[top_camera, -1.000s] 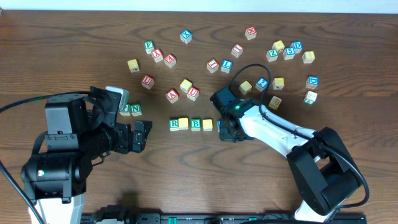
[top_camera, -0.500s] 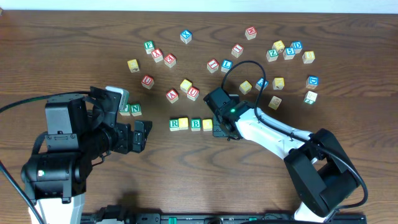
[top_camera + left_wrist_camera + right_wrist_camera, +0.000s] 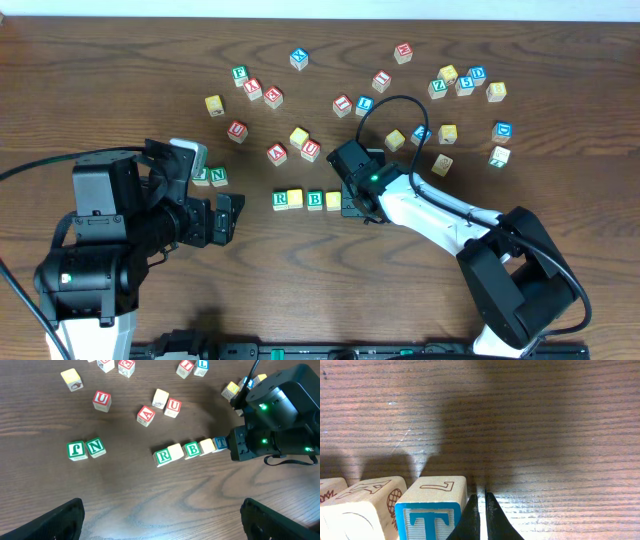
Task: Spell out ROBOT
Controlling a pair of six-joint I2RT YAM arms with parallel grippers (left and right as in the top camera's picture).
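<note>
Final letter: T block (image 3: 432, 520) set at end of row (image 3: 185, 451)
R fingers (image 3: 471, 519) pressed shut, nothing held, against T's side; L fingers (image 3: 60, 519) wide apart, empty. Next: alignment to be checked, arm withdrawn

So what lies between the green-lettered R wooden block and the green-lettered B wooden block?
One pale yellow wooden block, in line between the green-lettered R block and the green-lettered B block; clearest in the left wrist view.

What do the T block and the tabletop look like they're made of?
T block: pale, seemingly raw wood, with fine grain lines on its top face and the letter in glossy blue paint. Tabletop: dark brown wood or wood-look laminate. It has streaky grain and a slight sheen, so I can't tell which.
</note>
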